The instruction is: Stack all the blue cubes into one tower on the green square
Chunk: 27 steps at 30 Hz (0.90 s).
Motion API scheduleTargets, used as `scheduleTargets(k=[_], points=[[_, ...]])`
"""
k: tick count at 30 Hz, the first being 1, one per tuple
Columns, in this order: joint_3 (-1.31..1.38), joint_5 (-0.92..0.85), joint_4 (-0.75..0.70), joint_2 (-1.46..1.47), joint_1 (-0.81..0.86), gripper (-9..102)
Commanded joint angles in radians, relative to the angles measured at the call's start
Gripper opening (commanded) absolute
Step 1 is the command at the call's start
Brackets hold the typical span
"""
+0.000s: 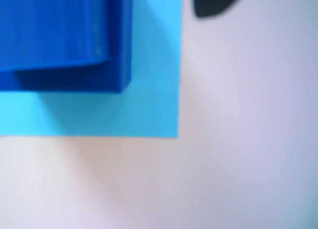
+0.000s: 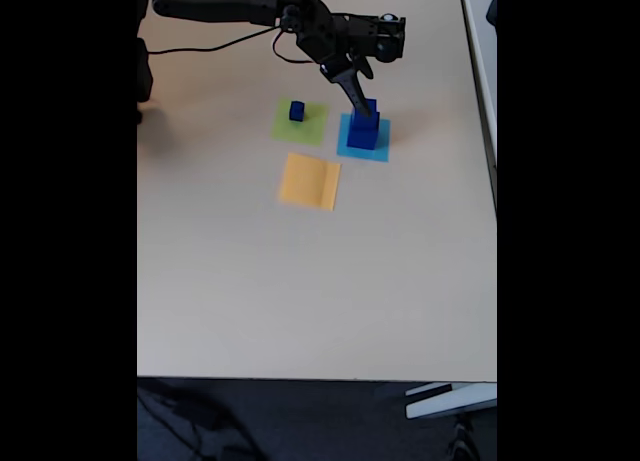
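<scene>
My jaws are open: my fingers are standing wide apart, and they are not gripping anything. In the fixed view my gripper (image 2: 360,108) is hanging at the top of a stack of blue cubes (image 2: 362,129), which is standing on the cyan square (image 2: 378,146). In the wrist view I am looking down at close range on that stack (image 1: 64,35), with a smaller block lying on a wider one, and the cyan sheet (image 1: 149,110) is showing beneath it; focus is soft here. Beside the cyan sheet, to its left in the fixed view, one small blue cube (image 2: 297,110) is sitting alone on the green square (image 2: 301,126). Below these two, an orange-yellow square (image 2: 309,181) is lying on the pale table (image 2: 320,281).
</scene>
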State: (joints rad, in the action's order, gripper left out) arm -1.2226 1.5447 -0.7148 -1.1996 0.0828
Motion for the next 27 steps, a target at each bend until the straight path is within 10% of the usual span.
scheduleTargets(k=[1, 27], points=[[-0.021, 0.000, 0.057, -0.028, 0.003, 43], [-0.164, -0.035, 0.160, -0.011, 0.037, 40]])
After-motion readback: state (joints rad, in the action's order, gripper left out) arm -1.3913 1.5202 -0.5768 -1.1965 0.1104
